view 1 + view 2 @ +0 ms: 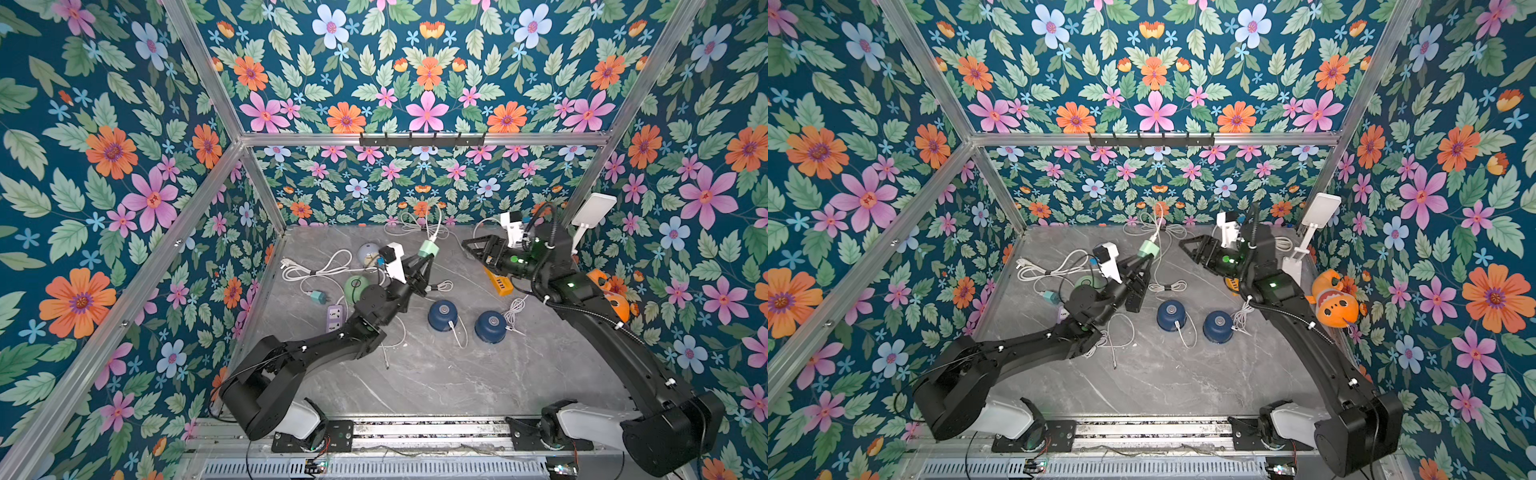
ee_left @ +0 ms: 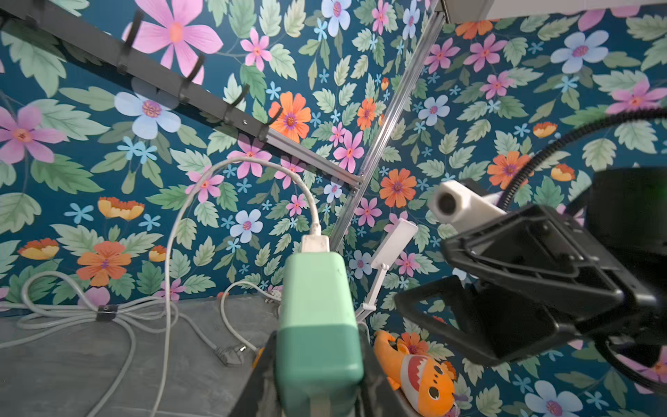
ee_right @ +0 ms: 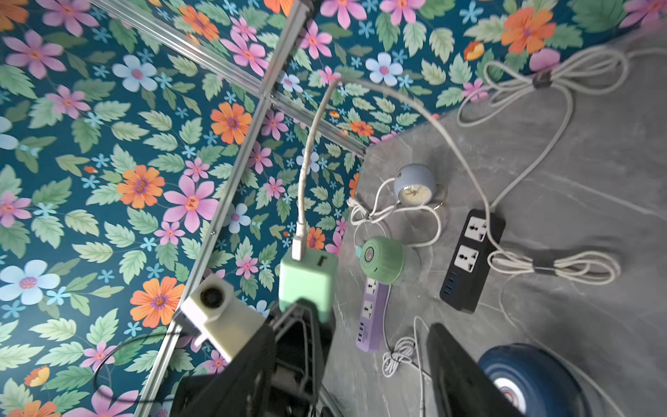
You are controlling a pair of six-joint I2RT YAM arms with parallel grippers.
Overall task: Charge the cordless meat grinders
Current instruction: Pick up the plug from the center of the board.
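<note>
**Left tool holding the charger plug, right tool open beside it**

My left tool (image 1: 426, 261) is closed on a mint-green charger plug (image 2: 319, 310), gripping its lower half from both sides and holding it up off the counter (image 1: 436, 382). A white cable (image 2: 315, 242) is plugged into the plug's free end and loops away towards the back wall.

My right tool (image 1: 469, 250) faces the left one at about the same height. Its jaws are spread with nothing between them, and it is near the plug without touching it.

All three grinders sit on the counter, below both tools. The first navy grinder (image 1: 443, 315) and the second navy grinder (image 1: 491, 326) stand side by side, buttons up. Both are nearer the arm bases than either tool tip, and each has a white lead at its side. The mint-green grinder (image 3: 382, 260) is below my left tool, on the side away from the right tool. It sits just beside the end of a purple power strip (image 3: 371, 314). A pale blue alarm clock (image 3: 415, 184) stands just beyond that grinder, and a black power strip (image 3: 472, 260) lies near them.
</note>
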